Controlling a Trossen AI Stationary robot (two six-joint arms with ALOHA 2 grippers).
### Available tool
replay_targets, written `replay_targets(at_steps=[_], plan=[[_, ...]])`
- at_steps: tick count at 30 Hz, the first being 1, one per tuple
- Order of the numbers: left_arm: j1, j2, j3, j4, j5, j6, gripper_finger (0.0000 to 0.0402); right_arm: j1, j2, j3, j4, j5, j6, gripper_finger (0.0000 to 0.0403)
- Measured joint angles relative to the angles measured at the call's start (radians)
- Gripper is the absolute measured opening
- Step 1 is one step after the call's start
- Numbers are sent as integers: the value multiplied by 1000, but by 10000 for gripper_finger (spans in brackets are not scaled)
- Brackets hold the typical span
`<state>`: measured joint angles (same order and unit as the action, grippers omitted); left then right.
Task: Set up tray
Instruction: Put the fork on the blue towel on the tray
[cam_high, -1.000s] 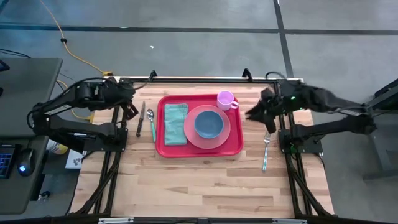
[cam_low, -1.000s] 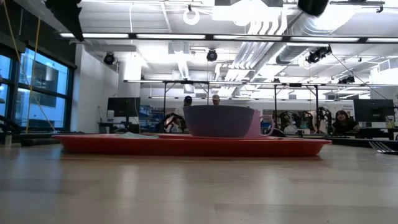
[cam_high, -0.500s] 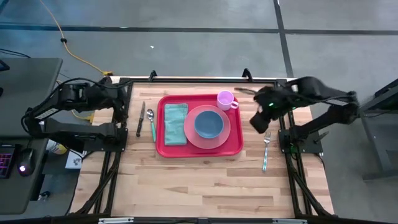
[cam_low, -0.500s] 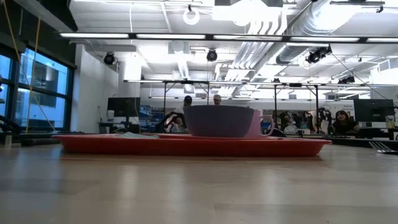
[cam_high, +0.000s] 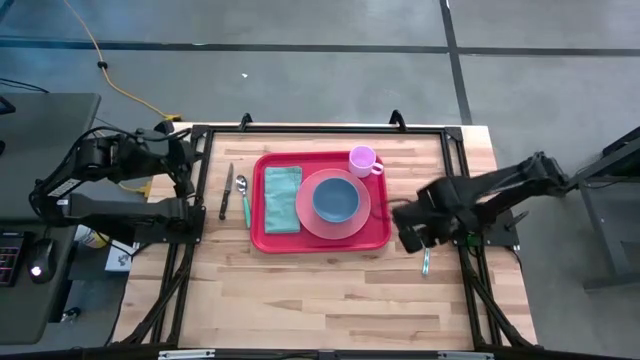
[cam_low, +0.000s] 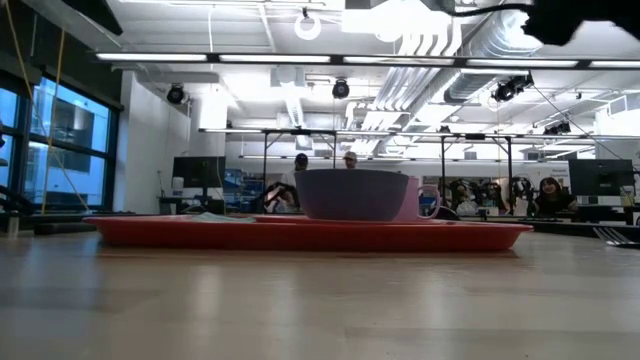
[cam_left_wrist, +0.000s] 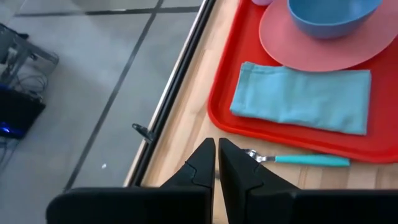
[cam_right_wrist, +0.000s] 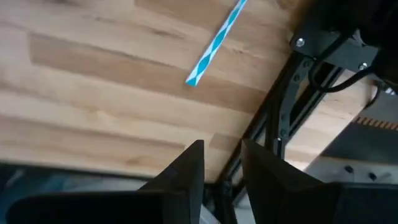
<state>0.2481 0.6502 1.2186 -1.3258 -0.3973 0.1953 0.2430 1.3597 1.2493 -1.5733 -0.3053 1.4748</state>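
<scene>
The red tray (cam_high: 262, 235) lies mid-table and holds a folded teal napkin (cam_high: 283, 185), a pink plate (cam_high: 305, 215) with a blue bowl (cam_high: 335, 198) on it, and a pink cup (cam_high: 363, 160). A knife (cam_high: 226, 190) and a teal-handled spoon (cam_high: 245, 200) lie on the table left of the tray. A teal-handled fork (cam_high: 425, 262) lies right of the tray. My right gripper (cam_high: 415, 235) hovers over the fork's head end, slightly open and empty (cam_right_wrist: 221, 163). My left gripper (cam_left_wrist: 216, 158) is shut and empty at the table's left edge (cam_high: 185, 168).
The black table frame (cam_right_wrist: 280, 118) runs along the right edge close to my right gripper. Bare wood lies between the tray and the near edge (cam_high: 320, 300). In the low view the tray (cam_low: 310, 235) spans the middle, with people and desks in the room behind.
My right gripper has swung from beside the tray's far right corner toward the table's near edge and now hangs over the fork. My left gripper has barely moved at the table's left edge. The things on the table have not moved.
</scene>
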Motion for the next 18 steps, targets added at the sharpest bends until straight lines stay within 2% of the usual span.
replay_targets(at_steps=[3, 8, 15, 18], plan=[[0, 0, 0, 0, 0, 35, 49, 83, -11, -31, 49, 64, 153, 83], [0, 0, 0, 0, 18, 69, 45, 178, -20, -42, 143, 233, 354, 91], [0, 0, 0, -5, 29, 74, 46, 238, -14, -78, 98, 211, 433, 140], [0, 0, 0, -6, 50, 91, 46, 241, -13, -138, 161, 174, 461, 178]])
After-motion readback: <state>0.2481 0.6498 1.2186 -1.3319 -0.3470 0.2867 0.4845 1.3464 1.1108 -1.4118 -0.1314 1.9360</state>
